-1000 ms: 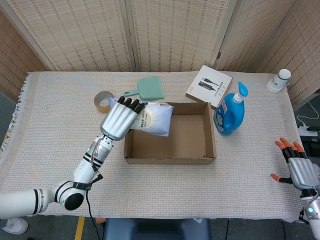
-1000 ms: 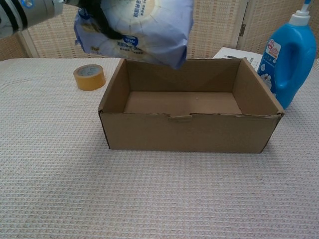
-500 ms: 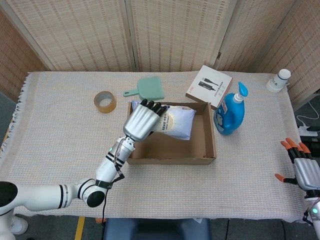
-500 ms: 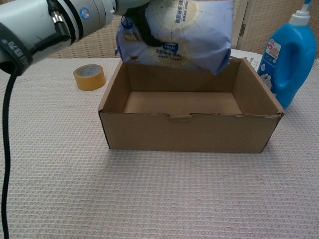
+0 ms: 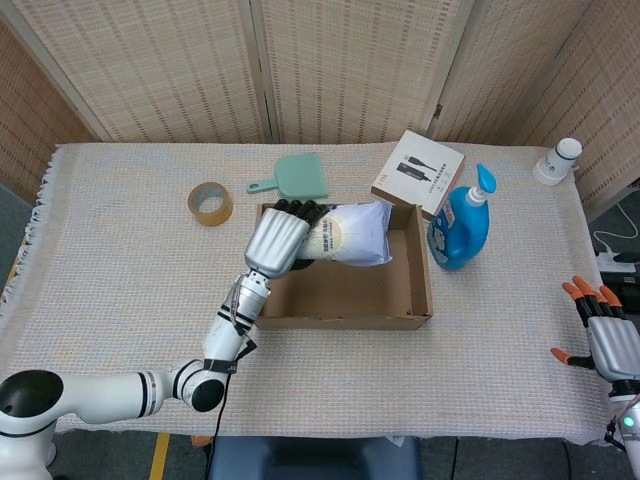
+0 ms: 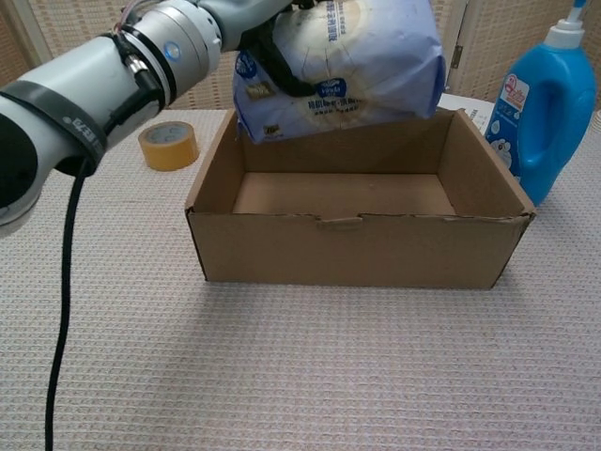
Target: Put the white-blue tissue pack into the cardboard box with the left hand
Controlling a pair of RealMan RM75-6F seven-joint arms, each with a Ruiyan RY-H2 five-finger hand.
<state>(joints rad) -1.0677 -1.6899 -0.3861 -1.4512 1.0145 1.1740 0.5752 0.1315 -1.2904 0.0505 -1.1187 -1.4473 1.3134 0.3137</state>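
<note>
My left hand (image 5: pixel 278 238) grips the white-blue tissue pack (image 5: pixel 352 234) by its left end and holds it in the air over the open cardboard box (image 5: pixel 345 318). In the chest view the tissue pack (image 6: pixel 343 62) hangs tilted above the box's back wall, clear of the box (image 6: pixel 357 249), whose floor is bare. My left forearm, wrist and dark fingers (image 6: pixel 273 64) show there, the fingers wrapped on the pack. My right hand (image 5: pixel 608 342) hovers far off at the table's right front corner, fingers apart and holding nothing.
A blue detergent bottle (image 5: pixel 462 226) stands just right of the box. Behind the box lie a green scoop (image 5: pixel 295 178), a tape roll (image 5: pixel 210 203) and a white carton (image 5: pixel 418 172). A small white bottle (image 5: pixel 557 160) sits at the far right.
My left hand has carried the pack rightward from beside the box's left wall to over its back half, tilting it. The right hand has barely moved.
</note>
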